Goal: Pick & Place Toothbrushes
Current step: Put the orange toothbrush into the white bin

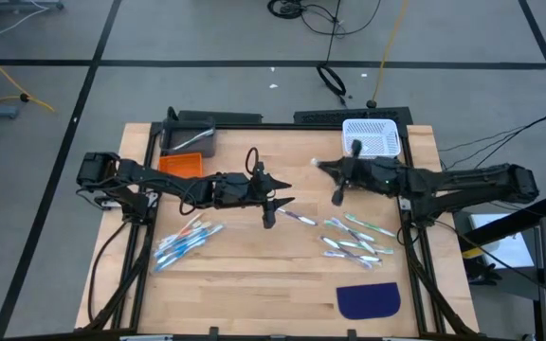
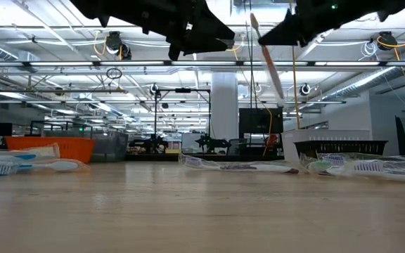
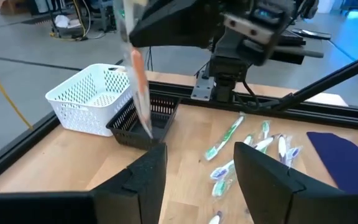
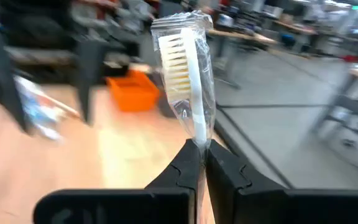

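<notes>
My right gripper [image 4: 202,163] is shut on a white toothbrush [image 4: 188,74] in a clear wrapper. It hovers near the white basket [image 1: 372,137]. The same brush shows in the low view [image 2: 269,63] and the left wrist view [image 3: 138,87]. My left gripper [image 3: 197,180] is open and holds nothing, above the table's middle [image 1: 271,204]. Several wrapped toothbrushes lie flat on the wood in a left pile [image 1: 186,242] and a right pile [image 1: 356,237]. One more toothbrush [image 1: 297,216] lies between the piles. My right gripper pinches the toothbrush between its two fingertips on the wrapped shaft just behind the bristle head [image 4: 199,138]. The head sticks out beyond the fingers. The brush is lifted clear of the table and hangs tilted [image 2: 276,77].
An orange bin [image 1: 180,164] and a dark bin [image 1: 190,140] sit at the far left. A black basket [image 3: 145,121] stands beside the white basket [image 3: 92,96]. A dark blue half-round mat [image 1: 368,300] lies at the near right. A black frame rail [image 1: 254,123] borders the table.
</notes>
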`<state>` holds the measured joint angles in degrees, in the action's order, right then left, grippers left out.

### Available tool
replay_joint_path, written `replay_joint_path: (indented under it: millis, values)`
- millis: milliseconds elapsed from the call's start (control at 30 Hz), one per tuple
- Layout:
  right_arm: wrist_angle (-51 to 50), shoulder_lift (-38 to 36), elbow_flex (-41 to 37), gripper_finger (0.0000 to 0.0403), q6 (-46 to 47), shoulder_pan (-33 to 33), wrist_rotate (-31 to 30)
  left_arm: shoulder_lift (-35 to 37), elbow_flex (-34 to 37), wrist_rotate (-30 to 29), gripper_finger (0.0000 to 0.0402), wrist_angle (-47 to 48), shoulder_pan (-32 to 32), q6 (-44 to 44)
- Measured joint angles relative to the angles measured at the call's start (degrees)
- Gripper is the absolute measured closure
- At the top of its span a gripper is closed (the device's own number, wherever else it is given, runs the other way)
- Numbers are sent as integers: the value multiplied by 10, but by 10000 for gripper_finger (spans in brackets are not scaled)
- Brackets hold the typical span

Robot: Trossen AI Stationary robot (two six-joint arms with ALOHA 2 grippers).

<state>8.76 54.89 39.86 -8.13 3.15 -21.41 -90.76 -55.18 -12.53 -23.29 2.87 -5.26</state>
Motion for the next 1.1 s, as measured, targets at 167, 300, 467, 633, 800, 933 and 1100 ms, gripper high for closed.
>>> replay_joint_path:
  millis: [167, 300, 467, 633, 800, 933, 1100]
  values:
    - [-63, -36, 0, 398, -29, 8, -91, 0, 0, 0, 213, 0, 0, -14]
    - [-99, -51, 0, 398, -62, 22, -184, 0, 0, 0, 213, 0, 0, -16]
    - [-144, -55, 0, 398, -72, 56, -229, 0, 0, 0, 213, 5, 0, -28]
    - [-162, -55, 0, 398, -76, 102, -242, 0, 0, 0, 213, 7, 0, -28]
    - [-190, -55, 0, 398, -86, 161, -251, 0, 0, 0, 213, 7, 0, -28]
    - [-223, -55, 0, 398, -91, 216, -250, 0, 0, 0, 213, 7, 0, -28]
    - [-243, -54, 0, 398, -92, 291, -193, 0, 0, 0, 213, 7, 0, -28]
